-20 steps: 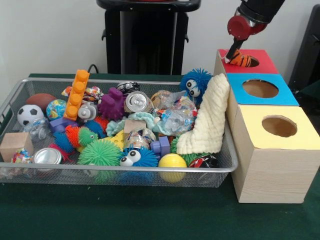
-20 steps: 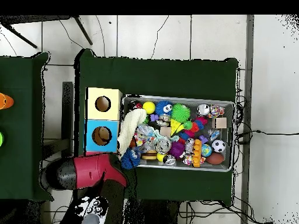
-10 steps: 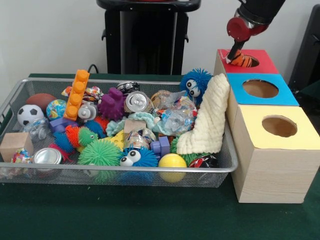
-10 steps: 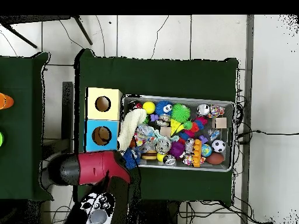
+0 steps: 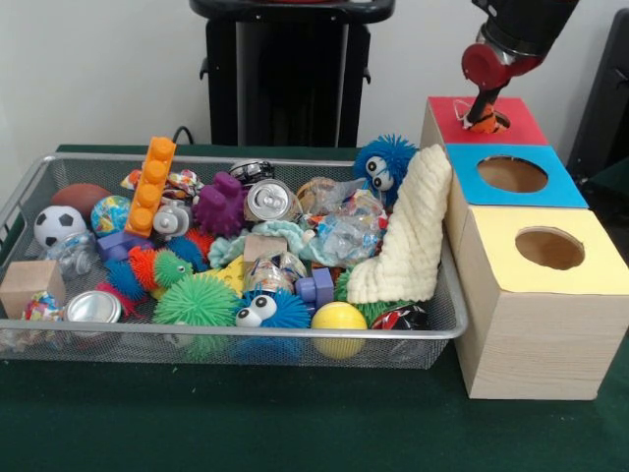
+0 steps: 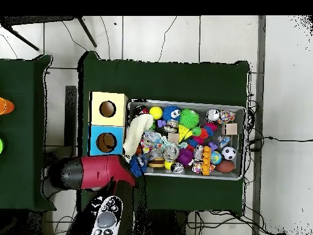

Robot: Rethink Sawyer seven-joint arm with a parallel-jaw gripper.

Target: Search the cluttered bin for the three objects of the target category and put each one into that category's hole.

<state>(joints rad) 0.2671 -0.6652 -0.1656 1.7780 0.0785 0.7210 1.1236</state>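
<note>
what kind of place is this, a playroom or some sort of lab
Most likely a robotics lab test station, not a playroom. A red and black robot arm reaches over a wooden sorting box with red, blue and yellow holed tops, beside a wire mesh bin of mixed toys on a green-covered table.

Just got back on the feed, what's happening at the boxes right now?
The gripper is at the hole of the red-topped box, with an orange striped toy at its tip, right at the hole. The jaws are closed, and it has moved along with them. The blue box and yellow box holes look empty, and the wire bin is full of mixed toys, cans and balls.
</note>
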